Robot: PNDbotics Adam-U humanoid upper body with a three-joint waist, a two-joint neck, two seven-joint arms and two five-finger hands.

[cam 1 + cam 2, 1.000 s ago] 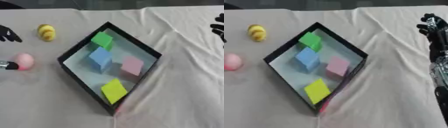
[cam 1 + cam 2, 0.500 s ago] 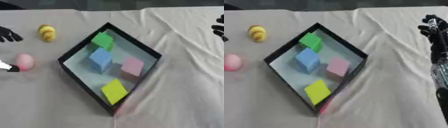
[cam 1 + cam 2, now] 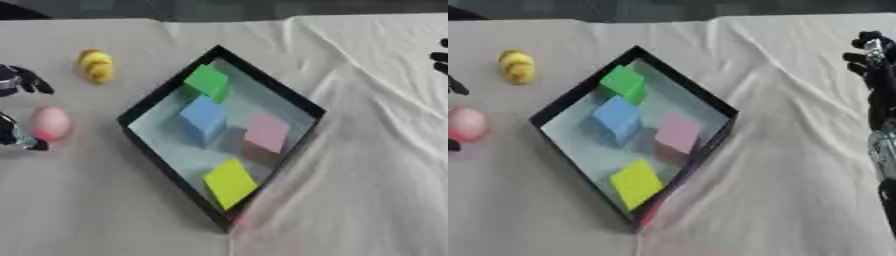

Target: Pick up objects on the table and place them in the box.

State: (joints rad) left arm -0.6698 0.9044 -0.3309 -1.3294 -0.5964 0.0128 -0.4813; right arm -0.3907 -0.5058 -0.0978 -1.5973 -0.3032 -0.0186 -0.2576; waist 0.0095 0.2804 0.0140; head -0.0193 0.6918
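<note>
The black-walled box sits turned like a diamond on the white cloth; inside it lie a green cube, a blue cube, a pink cube and a yellow cube, all where they were a second ago. Two things are still outside, to the box's left: a yellow, dark-banded oval thing farther back, and a pink ball nearer. The left hand now brackets the ball at the view's left edge; dark fingers reach above it and another dark part shows just below and beside it; a second ago that lower part lay against the ball's left side. Whether anything touches the ball, or whether the fingers are curled or straight, I cannot tell. The right hand stays at the far right edge, well apart from the box, fingers pointing left and relaxed, holding nothing.
</note>
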